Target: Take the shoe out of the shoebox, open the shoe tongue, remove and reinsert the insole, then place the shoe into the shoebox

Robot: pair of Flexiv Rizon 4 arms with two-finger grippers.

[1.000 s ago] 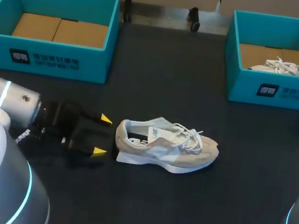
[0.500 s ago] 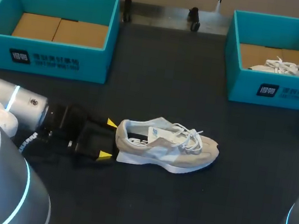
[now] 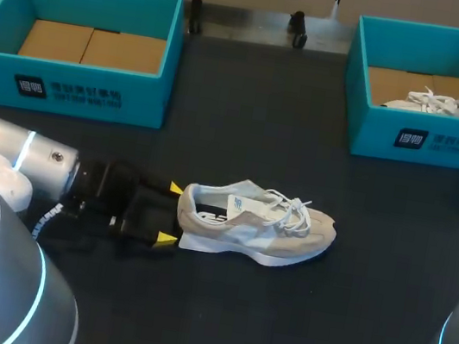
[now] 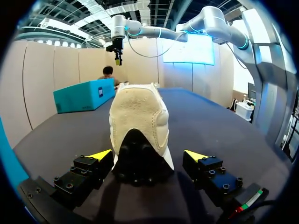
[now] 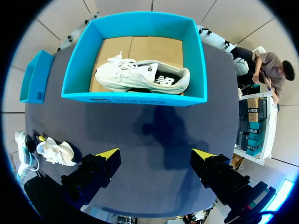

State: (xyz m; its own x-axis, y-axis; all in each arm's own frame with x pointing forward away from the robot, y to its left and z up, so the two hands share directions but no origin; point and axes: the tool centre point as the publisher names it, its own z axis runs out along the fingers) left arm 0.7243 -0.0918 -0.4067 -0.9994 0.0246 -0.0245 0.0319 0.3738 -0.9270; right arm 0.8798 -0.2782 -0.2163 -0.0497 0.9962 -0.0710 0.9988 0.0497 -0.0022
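on the dark table (image 3: 246,122), the left gripper (image 3: 171,212) lies spread wide at the beige shoe's (image 3: 256,223) heel, gripping nothing.

Beige-and-cream shoe (image 3: 256,226) with white laces, teal ten o'clock shoebox (image 3: 78,83) with brown cardboard floor, teal two o'clock shoebox (image 3: 453,142) around a white shoe (image 3: 437,104), black surface (image 3: 225,311), black left gripper (image 3: 171,213) with yellow tips

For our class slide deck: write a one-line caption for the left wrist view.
The open left tool flanks the heel of a beige shoe standing on the dark table.
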